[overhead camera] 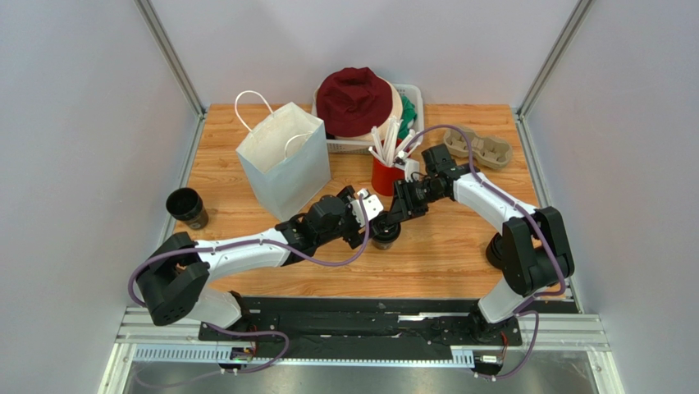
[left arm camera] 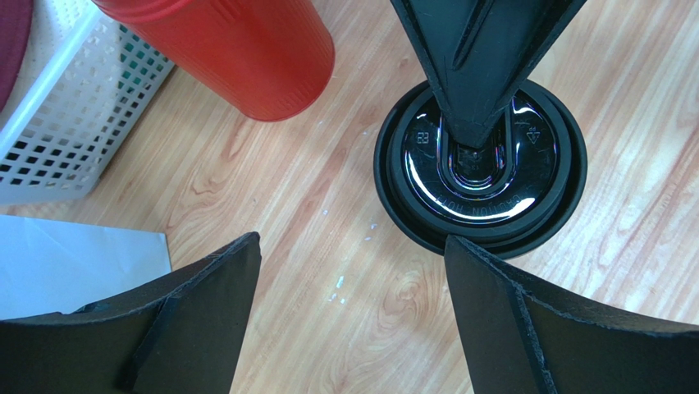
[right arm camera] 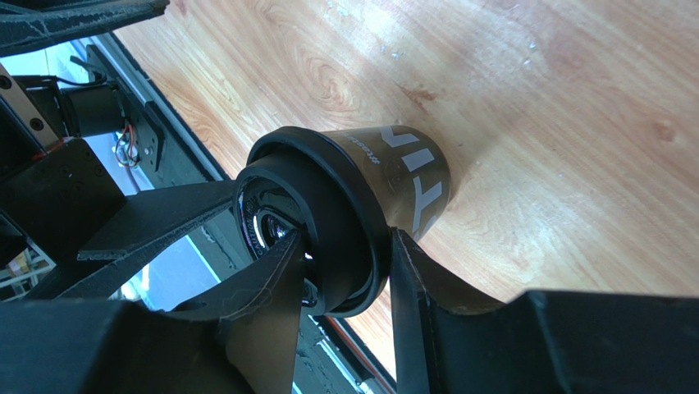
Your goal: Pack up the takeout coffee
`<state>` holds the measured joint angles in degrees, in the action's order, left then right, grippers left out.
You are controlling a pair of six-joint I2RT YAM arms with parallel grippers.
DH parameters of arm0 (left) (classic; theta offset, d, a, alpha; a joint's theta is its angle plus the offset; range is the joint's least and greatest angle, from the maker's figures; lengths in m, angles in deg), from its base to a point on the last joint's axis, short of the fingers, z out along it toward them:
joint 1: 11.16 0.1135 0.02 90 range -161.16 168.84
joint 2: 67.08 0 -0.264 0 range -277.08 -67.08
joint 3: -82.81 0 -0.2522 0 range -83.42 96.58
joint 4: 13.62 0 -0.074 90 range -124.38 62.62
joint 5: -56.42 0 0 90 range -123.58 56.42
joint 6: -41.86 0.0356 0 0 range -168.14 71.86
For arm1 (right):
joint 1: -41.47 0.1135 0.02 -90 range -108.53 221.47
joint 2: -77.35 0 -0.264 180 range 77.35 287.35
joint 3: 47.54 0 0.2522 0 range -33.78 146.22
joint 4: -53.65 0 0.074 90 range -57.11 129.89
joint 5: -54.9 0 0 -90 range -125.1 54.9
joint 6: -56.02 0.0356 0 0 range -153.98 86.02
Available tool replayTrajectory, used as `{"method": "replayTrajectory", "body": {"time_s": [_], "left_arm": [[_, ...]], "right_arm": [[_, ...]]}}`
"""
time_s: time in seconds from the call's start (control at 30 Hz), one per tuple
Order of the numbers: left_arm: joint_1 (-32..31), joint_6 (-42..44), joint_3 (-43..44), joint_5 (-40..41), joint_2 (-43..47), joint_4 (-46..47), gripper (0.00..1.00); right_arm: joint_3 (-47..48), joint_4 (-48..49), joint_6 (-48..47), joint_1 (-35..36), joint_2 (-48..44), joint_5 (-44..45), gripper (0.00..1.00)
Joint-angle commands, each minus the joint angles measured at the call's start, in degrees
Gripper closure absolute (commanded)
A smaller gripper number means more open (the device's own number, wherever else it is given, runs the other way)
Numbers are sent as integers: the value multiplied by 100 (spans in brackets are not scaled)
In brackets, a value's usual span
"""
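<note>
At the middle of the desk, the lidded coffee cup stands just in front of the red cup of straws, with the paper bag to the left. Right fingers clamp the lid rim, one on top and one outside. Left fingers hang spread wide beside it, grasping nothing. The lid reads "CAUTION HOT"; the cup's pale lettering is unreadable.

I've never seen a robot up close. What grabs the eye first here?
Centre stage, the right hand pinches the takeout coffee by the rim of its black lid, while the left hand hovers open beside it. Behind them stand a white paper bag, a red cup of straws, and a maroon hat heaped on a basket.
</note>
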<state>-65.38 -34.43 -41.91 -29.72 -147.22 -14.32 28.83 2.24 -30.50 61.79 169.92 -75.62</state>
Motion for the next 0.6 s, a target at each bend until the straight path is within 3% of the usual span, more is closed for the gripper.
{"method": "replayTrajectory", "body": {"time_s": [0.0,0.13,0.37,0.57], "left_arm": [[-159,149,-82,18,-555,-137,8],[-186,132,-91,62,-547,-111,9],[-186,184,-4,98,-82,-128,8],[-177,307,181,203,25,-242,8]], "right_arm": [[-179,170,-15,192,200,438,66],[-127,153,-50,245,112,535,65],[85,-23,-146,245,-143,544,50],[216,-137,-182,245,-284,474,48]]}}
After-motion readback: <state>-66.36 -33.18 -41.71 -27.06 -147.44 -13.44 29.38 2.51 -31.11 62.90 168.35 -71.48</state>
